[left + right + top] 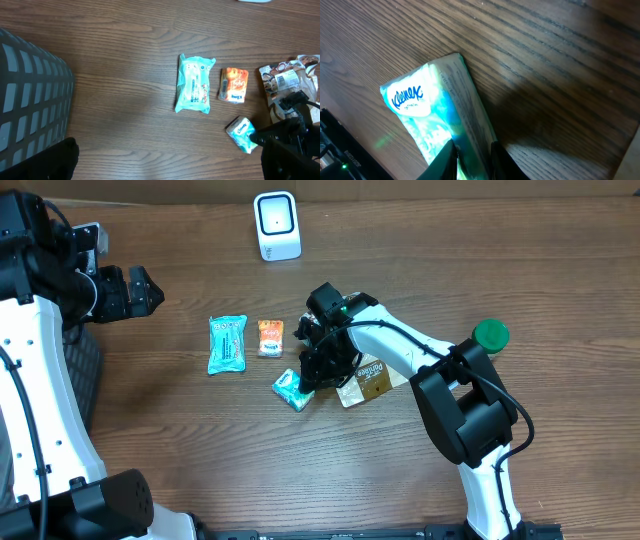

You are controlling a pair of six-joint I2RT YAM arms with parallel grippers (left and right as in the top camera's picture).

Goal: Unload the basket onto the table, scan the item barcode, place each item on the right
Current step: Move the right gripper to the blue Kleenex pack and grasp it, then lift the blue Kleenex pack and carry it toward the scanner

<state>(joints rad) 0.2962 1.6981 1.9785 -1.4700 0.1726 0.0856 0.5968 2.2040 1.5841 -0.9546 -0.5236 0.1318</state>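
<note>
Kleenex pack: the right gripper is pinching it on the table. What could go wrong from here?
The right gripper pinches only one end of the soft Kleenex pack; it may slip or swing when lifted.
No barcode is readable on its visible faces, so it might reach the scanner wrongly turned.
The brown packet lies close beside the gripper and could be dragged.

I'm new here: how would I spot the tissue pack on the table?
From the white scanner at the far edge of the table, look down past the teal pouch and orange packet. The tissue pack lies beyond them at the right gripper, marked Kleenex in blue on white.
</note>
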